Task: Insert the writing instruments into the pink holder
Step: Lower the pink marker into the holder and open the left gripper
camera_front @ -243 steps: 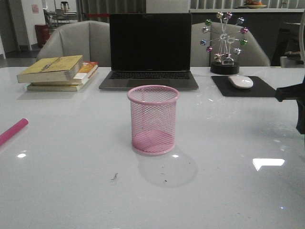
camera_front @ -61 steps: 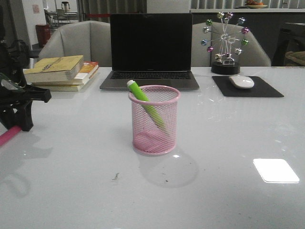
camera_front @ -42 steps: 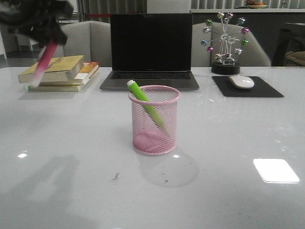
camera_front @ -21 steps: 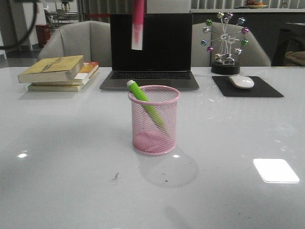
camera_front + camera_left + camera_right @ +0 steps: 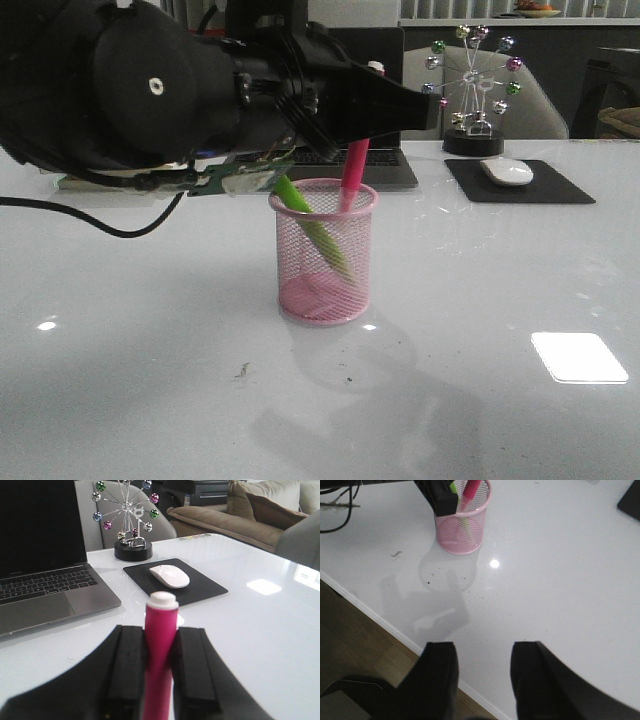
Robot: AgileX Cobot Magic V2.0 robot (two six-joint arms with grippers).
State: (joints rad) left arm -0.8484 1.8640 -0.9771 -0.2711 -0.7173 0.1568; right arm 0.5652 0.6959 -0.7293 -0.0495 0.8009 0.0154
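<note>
The pink holder (image 5: 323, 255) stands mid-table, upright. The lime green pen (image 5: 300, 208) leans inside it, top against the left rim. The magenta pink pen (image 5: 355, 165) stands nearly upright with its lower end inside the cup, its pale tip (image 5: 375, 67) uppermost. My left gripper (image 5: 415, 108) reaches over the cup from the left, shut on that pen (image 5: 160, 645). The right wrist view shows the holder (image 5: 462, 527) from far off with both pens in it, and my right gripper (image 5: 482, 650) open and empty above the table's near edge.
A laptop (image 5: 40, 580) sits behind the cup. A white mouse (image 5: 505, 170) on a black pad (image 5: 545, 188) and a ferris-wheel ornament (image 5: 470, 90) are at the back right. A cable (image 5: 100, 225) hangs from the left arm. The table's front edge (image 5: 385, 622) is near.
The green pen went into the holder. The left gripper took the pink pen from the table's left, carried it high over the cup and has now lowered its end into the holder.
</note>
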